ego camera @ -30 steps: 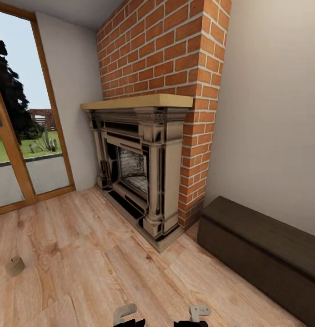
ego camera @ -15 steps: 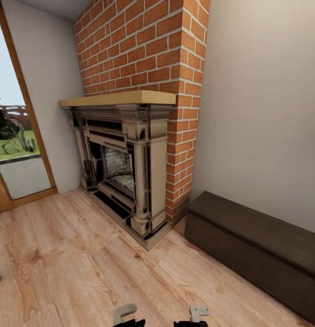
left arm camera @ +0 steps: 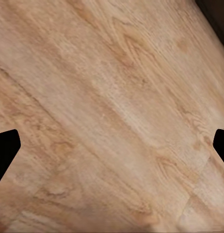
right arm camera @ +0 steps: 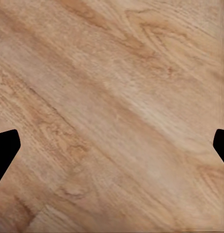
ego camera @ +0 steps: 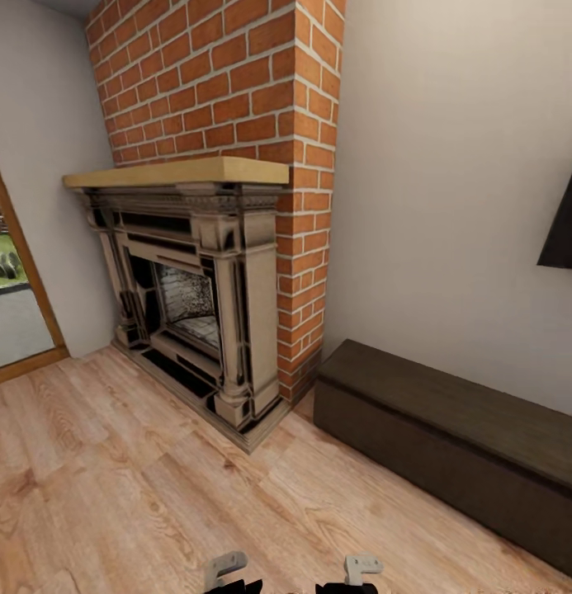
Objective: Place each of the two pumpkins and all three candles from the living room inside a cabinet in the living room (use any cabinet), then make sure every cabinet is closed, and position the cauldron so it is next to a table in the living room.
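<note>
View had swung right over the last second: the brick chimney and fireplace slid toward the left of frame, and the glass door was nearly out at the left edge. That was the camera turning, not the room. The cabinet sat low against the right wall, just right of the fireplace, every front closed, and now took more of the frame. A dark wall panel had come in at far right. A candle seen on the floor a second before had passed out at left.

Left gripper spread wide over bare wood floor, nothing held. Right gripper the same.

Judged: robot turning toward the cabinet empty-handed; no items stowed from here.
</note>
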